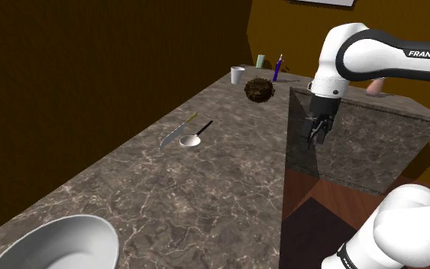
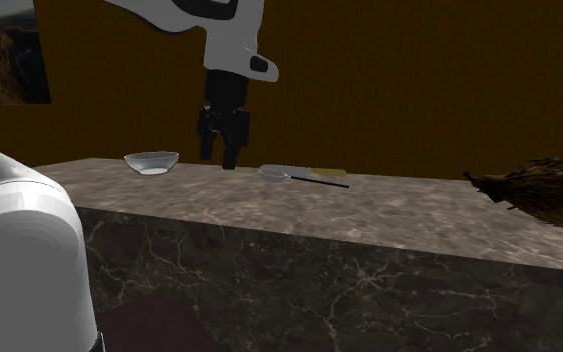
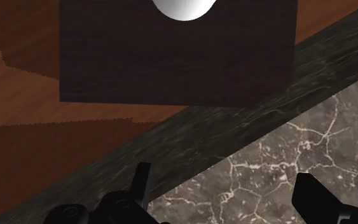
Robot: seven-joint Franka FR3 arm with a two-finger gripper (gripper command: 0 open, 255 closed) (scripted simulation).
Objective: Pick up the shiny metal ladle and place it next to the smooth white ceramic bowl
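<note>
The ladle lies on the marble counter, a small shiny cup with a thin black handle pointing toward the back. It also appears in the second exterior view as the ladle, flat on the countertop. A large white bowl stands at the shoulder view's lower left; the bowl looks small in the second exterior view. My gripper hangs above the counter's edge nearest the stand, well apart from the ladle. The gripper is open, with nothing between its fingers.
A knife lies just beside the ladle. At the counter's far end are a white cup, a brown shaggy lump, a blue pen and a pale green cup. Below the gripper run the counter edge and wooden floor.
</note>
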